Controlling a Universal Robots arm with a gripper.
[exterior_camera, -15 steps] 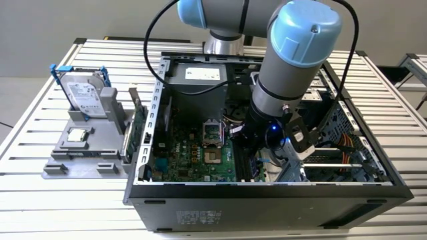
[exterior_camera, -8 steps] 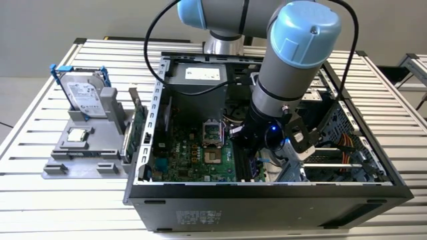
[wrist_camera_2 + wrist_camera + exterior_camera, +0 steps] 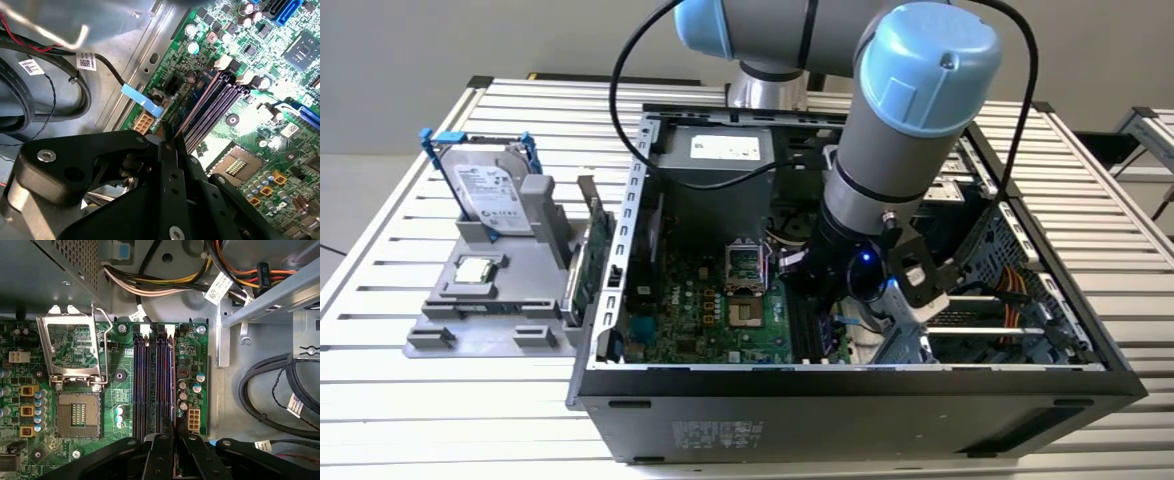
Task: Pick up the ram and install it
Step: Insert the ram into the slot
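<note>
first wrist view looks straight down the memory slots [image 3: 155,385] on the green motherboard [image 3: 122,390], and the gripper [image 3: 175,440] sits right over the slot nearest the board's edge, its black fingers [image 3: 162,455] drawn close together on a thin dark edge — the ram [image 3: 173,390], as far as i can judge, standing on edge in that slot. in the second wrist view the same dark edge [image 3: 167,135] rises between the fingers, pointing along the purple-black slots [image 3: 215,105].

in the exterior view the arm reaches deep into the open computer case [image 3: 854,385]; the gripper [image 3: 834,300] is low over the board.

to seat it well: keep the stick square to the slot, notch lined up, the white end latches [image 3: 145,329] open, and press evenly down — a tilted push would bind in the narrow channel.

the slots are long, ribbed plastic; the board is matt green, studded with round capacitors [image 3: 184,395]. the empty cpu socket [image 3: 77,412] has its shiny steel frame [image 3: 72,347] flipped open. glossy black cables [image 3: 265,390] loop over the grey sheet-metal floor.
</note>
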